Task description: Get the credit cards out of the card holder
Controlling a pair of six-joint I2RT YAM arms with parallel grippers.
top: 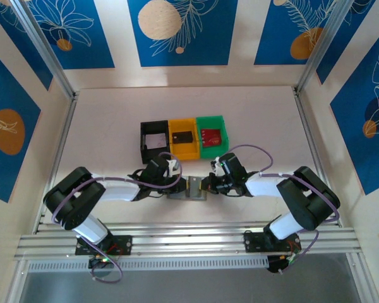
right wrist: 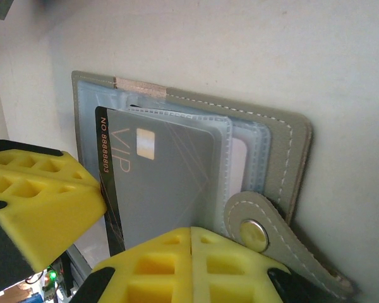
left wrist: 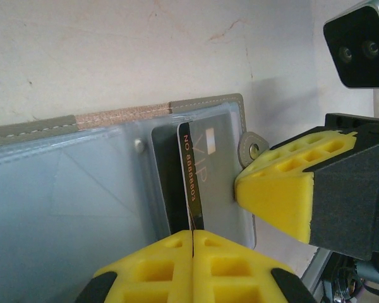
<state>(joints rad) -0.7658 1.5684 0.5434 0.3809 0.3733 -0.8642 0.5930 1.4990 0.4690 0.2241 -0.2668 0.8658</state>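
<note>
1. Left wrist view: my left gripper is pinching shut on the dark card.
2. The card holder is lying open on the table, between both grippers.
3. My right gripper is closed, pressing the holder's edge.
4. I am guessing the pull-out is happening; next needs a gentle, straight slide.

The card holder lies opened out flat on the worktop, its grey stitched cover underneath and its pale clear sleeves facing up. Its snap tab splays out at one end. A dark VIP card with a gold chip sits skewed in the end sleeve. The card's black numbered edge strip is bare, and the rest lies under clear plastic.
</note>
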